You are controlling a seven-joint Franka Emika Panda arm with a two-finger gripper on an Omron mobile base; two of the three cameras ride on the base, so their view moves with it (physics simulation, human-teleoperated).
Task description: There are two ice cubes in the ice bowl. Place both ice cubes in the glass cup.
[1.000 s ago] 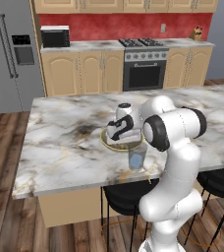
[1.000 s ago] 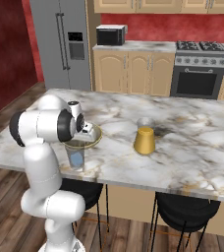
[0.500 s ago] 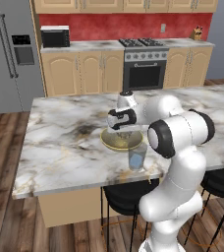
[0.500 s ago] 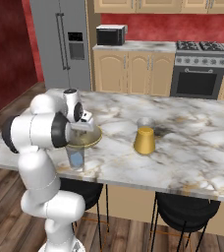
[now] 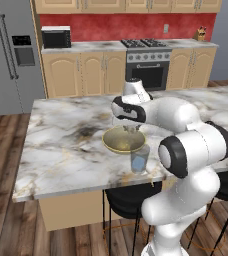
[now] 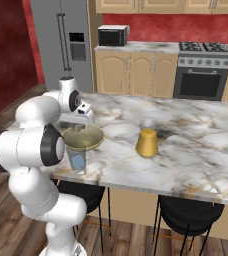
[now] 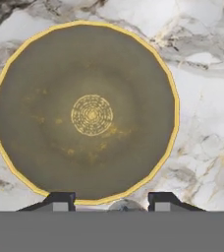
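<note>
The ice bowl (image 7: 87, 113) lies directly under my hand; its grey-tan inside is bare, with no cube in it. It sits near the counter's front edge (image 5: 124, 140) (image 6: 82, 137). Just in front of it stands the glass cup (image 5: 139, 158) (image 6: 77, 158), with pale-blue ice showing inside; I cannot tell how many cubes. My gripper (image 7: 111, 202) (image 5: 131, 129) (image 6: 84, 120) hangs a little above the bowl, pointing down, open with nothing between its fingers.
A glass of orange liquid (image 6: 147, 142) stands on the marble counter (image 6: 196, 145) to the right of the bowl. Black stools (image 6: 188, 215) sit under the counter's front edge. Stove, cabinets and fridge line the far wall.
The arm has swung and its elbow has drawn back and down; the hand has risen up from the bowl. The bowl and the glass have not moved.
</note>
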